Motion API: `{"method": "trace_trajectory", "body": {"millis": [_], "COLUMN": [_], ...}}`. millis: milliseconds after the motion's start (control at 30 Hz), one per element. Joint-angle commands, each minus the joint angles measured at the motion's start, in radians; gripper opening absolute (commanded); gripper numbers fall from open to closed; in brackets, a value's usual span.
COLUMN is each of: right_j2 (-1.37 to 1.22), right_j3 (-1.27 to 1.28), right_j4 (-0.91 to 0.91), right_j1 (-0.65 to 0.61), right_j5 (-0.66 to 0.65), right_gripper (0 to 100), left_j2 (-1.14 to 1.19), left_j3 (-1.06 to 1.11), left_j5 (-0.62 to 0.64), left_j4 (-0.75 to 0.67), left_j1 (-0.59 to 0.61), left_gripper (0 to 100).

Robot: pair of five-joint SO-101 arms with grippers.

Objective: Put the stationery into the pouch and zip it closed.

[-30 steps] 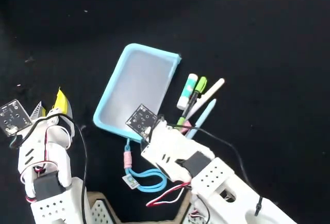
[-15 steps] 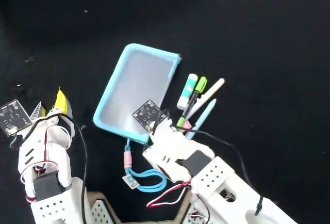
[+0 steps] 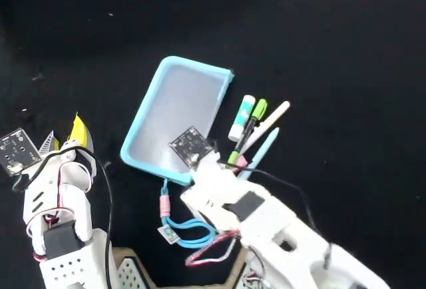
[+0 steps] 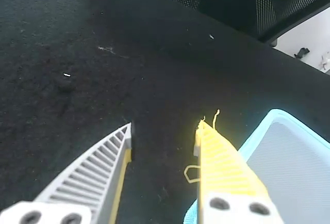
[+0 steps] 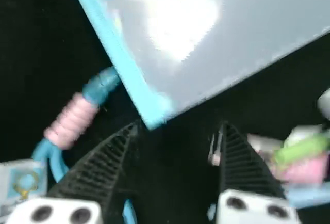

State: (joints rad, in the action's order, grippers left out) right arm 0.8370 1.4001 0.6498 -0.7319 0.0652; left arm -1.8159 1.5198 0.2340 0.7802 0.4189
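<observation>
While the left gripper [image 3: 64, 136] rests, jaws apart and empty, well left of the pouch [image 3: 180, 102], the right gripper [image 5: 178, 131], jaws also apart, hangs at the pouch's near corner. The pens [image 3: 265, 128] lie just right of it, parallel to the pouch's long side, so the right arm is nearer.

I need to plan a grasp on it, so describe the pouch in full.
The pouch is a flat rectangle with a light blue border and a pale, translucent-looking panel. It lies slanted on the black table, with pens just beside one long edge. From its short edge nearest the arms runs a blue cord with a pink sleeve and a small tag. The right gripper, open, sits at the near corner, not clamped on it. Whether the zip is open cannot be told.
</observation>
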Motion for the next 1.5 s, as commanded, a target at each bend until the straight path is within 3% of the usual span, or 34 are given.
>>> {"method": "trace_trajectory", "body": {"millis": [0, 167, 400, 600, 700, 833, 967, 1267, 1367, 1467], "right_j2": [-0.168, -0.312, -0.366, -0.369, -0.371, -0.371, -0.360, -0.348, -0.348, -0.348], "right_j3": [-0.139, -0.240, -0.375, -0.424, -0.432, -0.415, -0.437, -0.662, -0.659, -0.601], "right_j4": [-0.018, -0.017, -0.011, -0.018, -0.044, -0.106, -0.025, 0.446, 0.476, 0.377], "right_j1": [-0.003, 0.011, 0.213, 0.290, 0.288, 0.287, 0.284, 0.250, 0.173, 0.072], "right_j5": [0.008, 0.002, 0.000, -0.057, -0.132, -0.138, -0.135, 0.129, 0.157, 0.160], "right_gripper": [22.7, 22.7, 22.6, 22.6, 22.6, 22.6, 22.6, 22.5, 22.5, 22.5], "left_j2": [-0.008, -0.008, -0.008, -0.008, -0.008, -0.008, -0.008, -0.008, -0.008, -0.008], "left_j3": [-0.024, -0.024, -0.024, -0.024, -0.024, -0.024, -0.024, -0.024, -0.024, -0.024], "left_j5": [0.012, 0.012, 0.012, 0.012, 0.012, 0.012, 0.012, 0.012, 0.012, 0.012], "left_j4": [-0.023, -0.021, -0.021, -0.023, -0.023, -0.021, -0.018, -0.023, -0.023, -0.023], "left_j1": [0.005, 0.005, 0.005, 0.005, 0.005, 0.005, 0.007, 0.007, 0.007, 0.007], "left_gripper": [20, 20, 20, 20, 20, 20, 20, 20, 20, 20]}}
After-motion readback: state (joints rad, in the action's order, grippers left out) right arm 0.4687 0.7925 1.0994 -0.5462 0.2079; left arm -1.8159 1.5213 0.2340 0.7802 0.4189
